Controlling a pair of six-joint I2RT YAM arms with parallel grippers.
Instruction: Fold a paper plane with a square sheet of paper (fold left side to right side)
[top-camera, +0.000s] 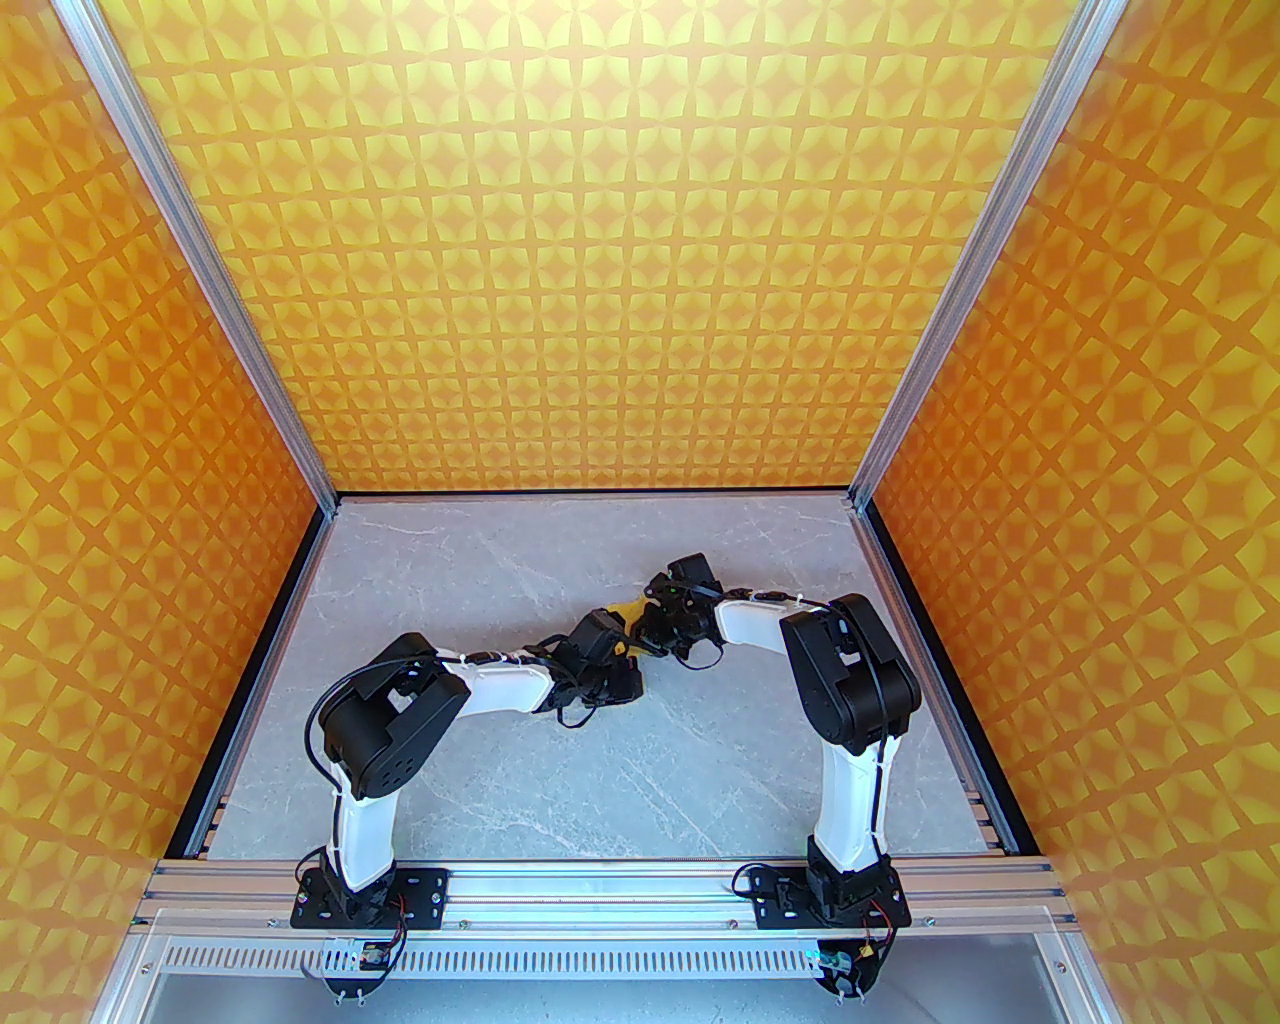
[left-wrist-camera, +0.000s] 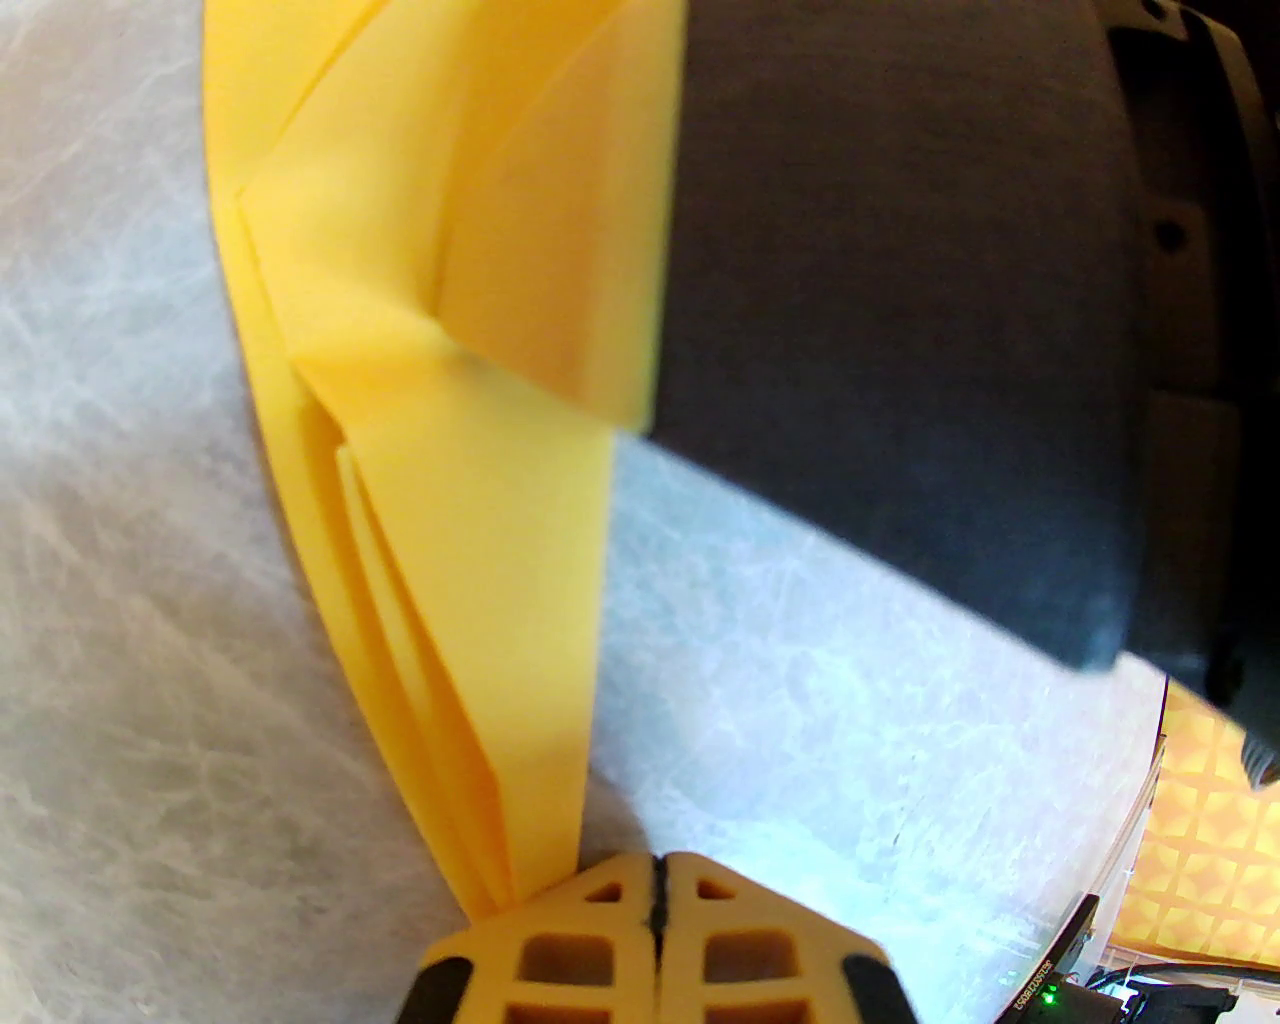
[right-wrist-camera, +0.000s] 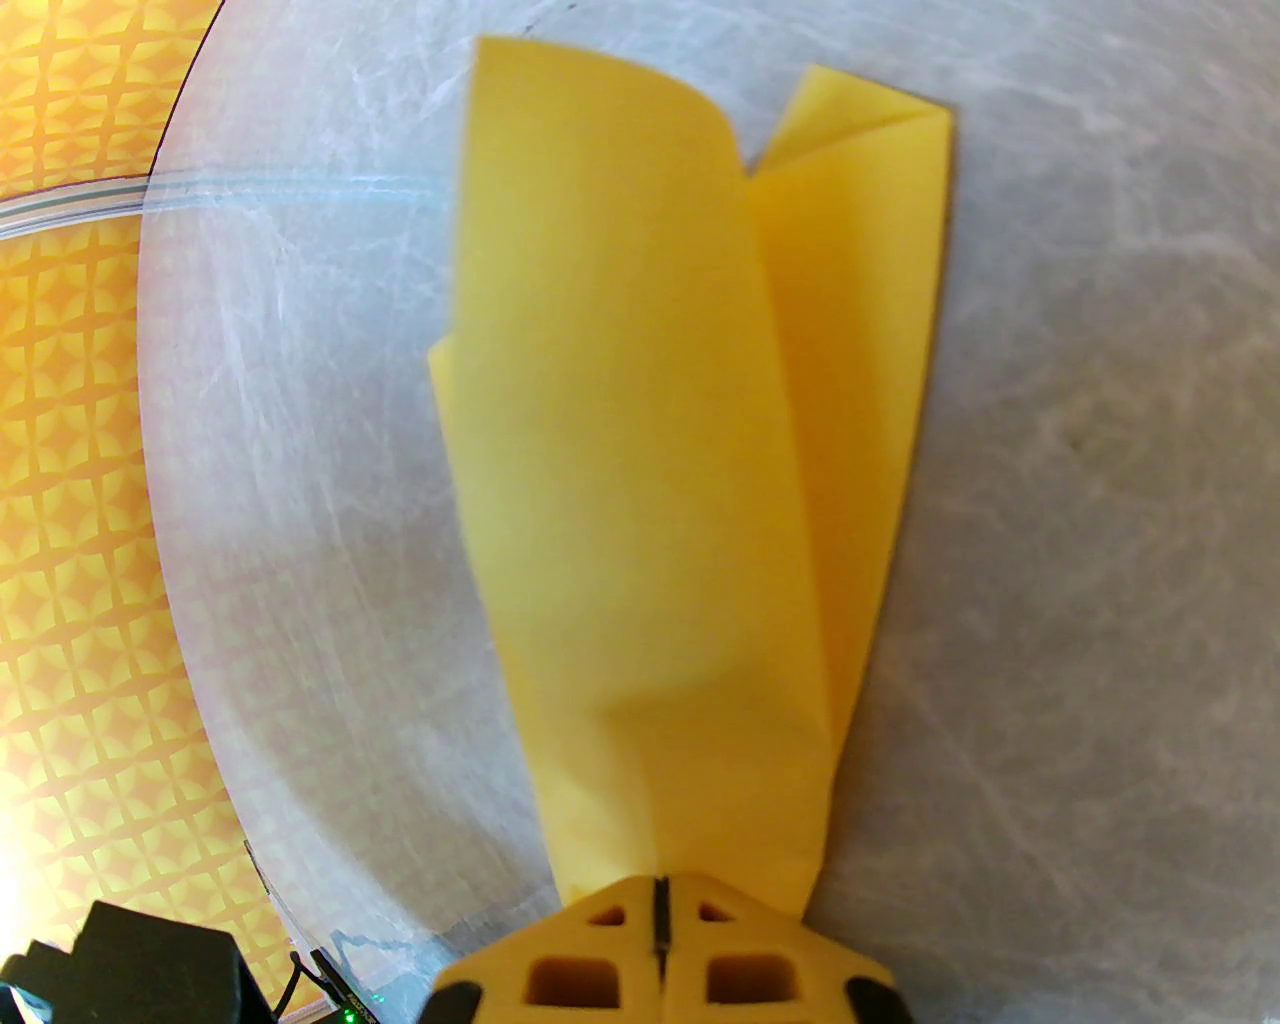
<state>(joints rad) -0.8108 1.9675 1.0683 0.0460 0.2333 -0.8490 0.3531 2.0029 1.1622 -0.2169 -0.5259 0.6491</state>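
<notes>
Right wrist view: paper plane (right-wrist-camera: 660, 450) sits mid-worktop (right-wrist-camera: 1050, 500), already multi-layer and narrow, top flap bowed up and not creased flat. Right gripper (right-wrist-camera: 660, 890) and left gripper (left-wrist-camera: 655, 890) are both fully closed, tips at the paper; pinch or press, can't tell. My read: late stage, final flattening left.

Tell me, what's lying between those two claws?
The folded yellow paper lies there, in the top view; the wrist views show it reaching the left claw and right claw, both shut.
</notes>
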